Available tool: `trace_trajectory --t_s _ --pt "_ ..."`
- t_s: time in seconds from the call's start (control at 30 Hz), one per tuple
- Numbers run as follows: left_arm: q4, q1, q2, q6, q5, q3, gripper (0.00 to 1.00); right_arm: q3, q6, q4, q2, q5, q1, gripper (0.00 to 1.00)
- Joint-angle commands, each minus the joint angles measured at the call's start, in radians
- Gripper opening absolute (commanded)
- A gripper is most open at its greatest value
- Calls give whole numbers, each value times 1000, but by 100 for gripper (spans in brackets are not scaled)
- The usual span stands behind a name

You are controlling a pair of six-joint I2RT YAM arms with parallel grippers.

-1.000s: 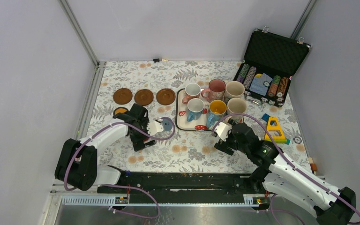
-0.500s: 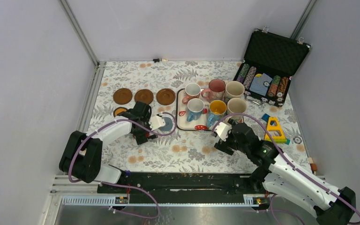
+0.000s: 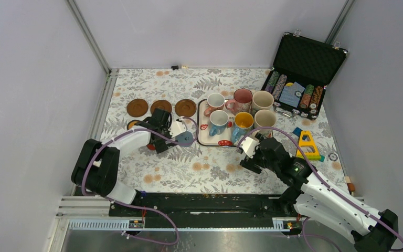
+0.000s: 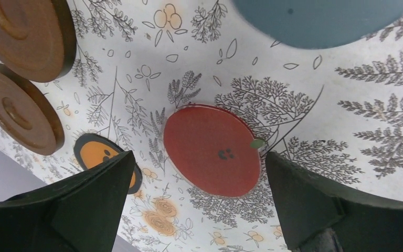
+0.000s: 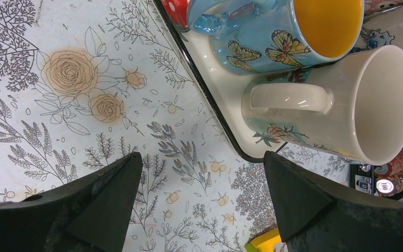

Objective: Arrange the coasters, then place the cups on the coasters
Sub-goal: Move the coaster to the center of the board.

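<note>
My left gripper [image 3: 159,142] hangs open above the red coaster [image 4: 212,150], which lies flat on the cloth between the fingers and untouched. Around it lie the grey-blue coaster [image 4: 320,21], the black coaster with an orange centre [image 4: 101,156] and two brown coasters [image 4: 23,34]. From above, three brown coasters [image 3: 161,107] form a row left of the tray [image 3: 202,134], which holds several cups [image 3: 241,98]. My right gripper [image 5: 203,155] is open over bare cloth, just short of the tray's corner, with the blue cup with yellow inside [image 5: 294,37] and a cream cup [image 5: 346,105] ahead of it.
An open black case of poker chips [image 3: 300,79] stands at the back right. A yellow and blue toy [image 3: 307,142] lies right of the tray. Frame rails run along the left edge and back of the cloth.
My left arm has swung away from the near edge toward the row of brown coasters, still open. The right arm has not moved.
</note>
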State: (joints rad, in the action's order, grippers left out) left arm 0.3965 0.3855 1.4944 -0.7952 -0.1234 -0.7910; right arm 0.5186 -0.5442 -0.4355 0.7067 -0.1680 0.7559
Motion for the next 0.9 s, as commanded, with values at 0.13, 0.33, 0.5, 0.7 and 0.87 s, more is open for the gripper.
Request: trace_trajectory --t_s 0.13,0.33,0.5,0.7,0.87 --pt "89 -1 -152 -8 154 2 99 2 1 26 -9 -10 -10 93" --pt "40 -3 -184 -87 -18 91 99 3 0 25 -17 -8 -9 93" --pt "-6 -2 -142 -64 -58 100 99 4 3 24 -25 -12 -10 93" --pt "-20 -1 -87 -12 -18 71 99 3 4 25 -27 -23 -9 93" --pt "-91 0 10 36 -18 73 99 -6 -3 33 -31 -38 -9 93"
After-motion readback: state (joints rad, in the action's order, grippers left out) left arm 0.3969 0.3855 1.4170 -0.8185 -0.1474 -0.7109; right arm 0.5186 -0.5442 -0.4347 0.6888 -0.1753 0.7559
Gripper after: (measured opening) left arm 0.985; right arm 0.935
